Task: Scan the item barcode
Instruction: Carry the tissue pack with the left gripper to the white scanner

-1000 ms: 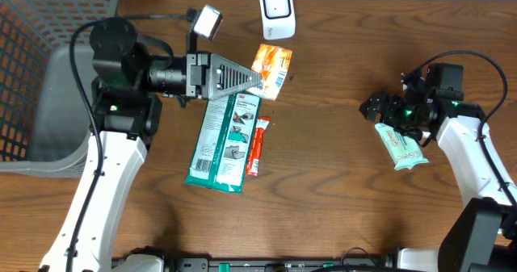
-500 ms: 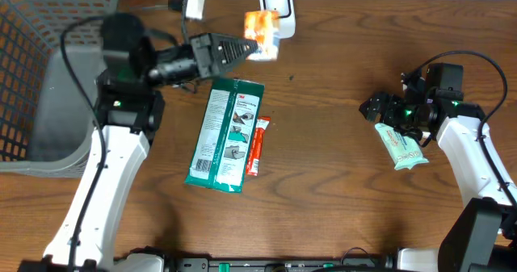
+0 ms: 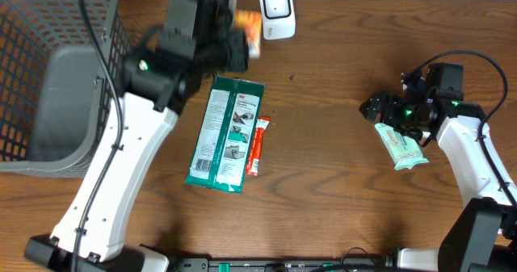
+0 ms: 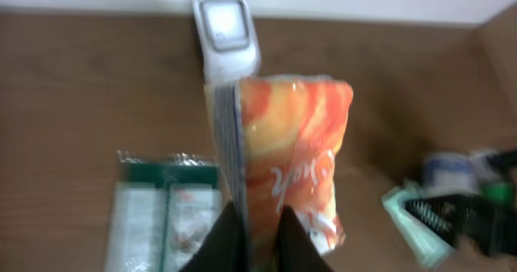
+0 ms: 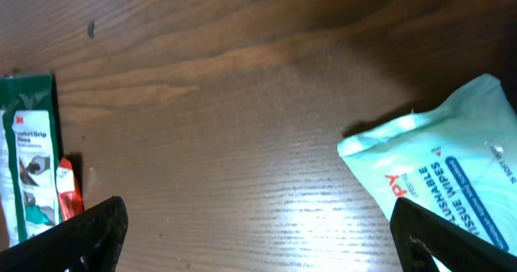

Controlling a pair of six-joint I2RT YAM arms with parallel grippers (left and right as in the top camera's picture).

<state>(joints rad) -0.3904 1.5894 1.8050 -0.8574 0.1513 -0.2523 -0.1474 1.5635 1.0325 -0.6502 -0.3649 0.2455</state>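
- Left gripper (image 4: 257, 236): pressed together on the lower edge of a glossy orange-and-white snack packet (image 4: 291, 159). The packet is pinched and lifted clear of the brown wooden table (image 3: 339, 191).
- Packet position: it is held at the far edge of the table, just beside the small white barcode scanner (image 3: 276, 12), on its left in the overhead view. Whether the two touch cannot be told, since the arm is blurred there.
- Key relation, from the left wrist view: the packet's long axis runs straight away from the pincer toward the scanner. The scanner's pale window is seen just past the packet's far edge, slightly to the left.
- The packet is presented partly edge-on, with its printed face turned to the right. No barcode can be made out.
- Judgement: a twist of the wrist is probably needed so that the coded face meets the window.
- Right gripper (image 5: 258, 219): spread wide, nothing held, hanging above a pale teal wipes pack (image 3: 401, 147) and well apart from the scanner. The left arm is by far the nearer.
- Also noted at mid-table: a flat green-and-white pack (image 3: 224, 133), with a thin red sachet (image 3: 257, 146) beside it.
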